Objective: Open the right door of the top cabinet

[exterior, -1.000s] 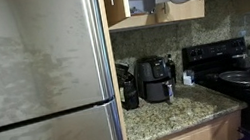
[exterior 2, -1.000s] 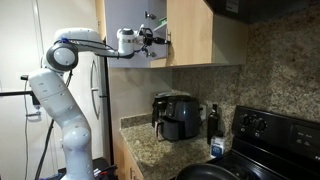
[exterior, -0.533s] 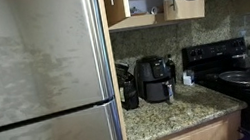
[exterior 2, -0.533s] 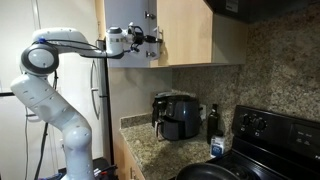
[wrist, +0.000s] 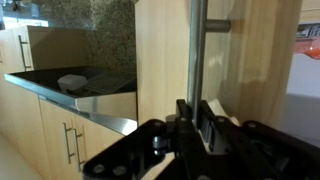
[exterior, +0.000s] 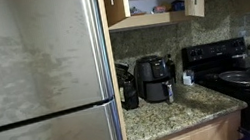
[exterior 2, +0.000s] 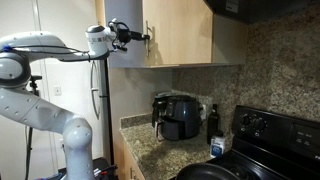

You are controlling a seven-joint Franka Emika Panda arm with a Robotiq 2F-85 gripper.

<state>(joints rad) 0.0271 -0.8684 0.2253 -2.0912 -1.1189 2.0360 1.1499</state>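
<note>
One pincer [wrist: 197, 108] clamped on one handle [wrist: 197, 50], one right door [wrist: 160, 60] open

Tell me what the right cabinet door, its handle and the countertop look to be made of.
The right door looks like light tan wood or wood-look laminate with a matte finish; faint straight grain shows. The handle looks like metal, perhaps brushed steel or aluminium: a silver-grey bar with a soft sheen. The countertop looks like polished granite, speckled tan and grey, though patterned laminate cannot be ruled out.
</note>
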